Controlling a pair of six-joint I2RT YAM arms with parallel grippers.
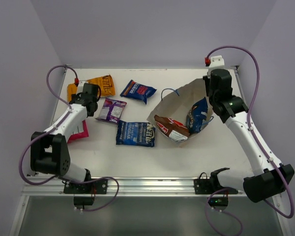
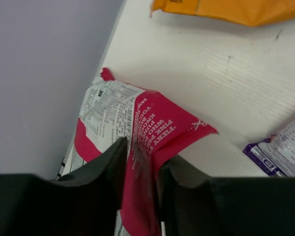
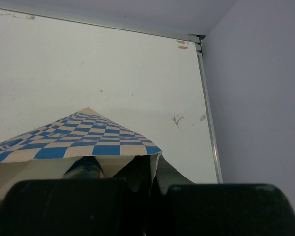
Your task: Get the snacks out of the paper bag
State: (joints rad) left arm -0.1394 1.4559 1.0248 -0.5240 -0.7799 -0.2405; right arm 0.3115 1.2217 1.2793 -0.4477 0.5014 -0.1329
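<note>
**Bag pinched, 5 snacks out**

Top: paper bag (image 1: 179,100) lies right of centre, with brown chip bag (image 1: 171,127) and blue packet (image 1: 199,117) in its mouth. 5 snacks (image 1: 135,133) lie leftward on the table (image 1: 187,162).
Left wrist: left gripper (image 2: 142,153) fingers slightly apart, magenta packet (image 2: 162,130) between them.
Right wrist: right gripper (image 3: 151,179) clamped on the bag's checkered edge.

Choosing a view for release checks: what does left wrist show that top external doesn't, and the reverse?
Left wrist only: the printed text on the magenta packet, and that it lies between the left jaws; whether they clamp it is unclear.
Top external only: the bag, the chip bag and blue packet inside it, and two dark blue packets lying outside it.
Shared: magenta packet, orange packet, purple packet, table.
</note>
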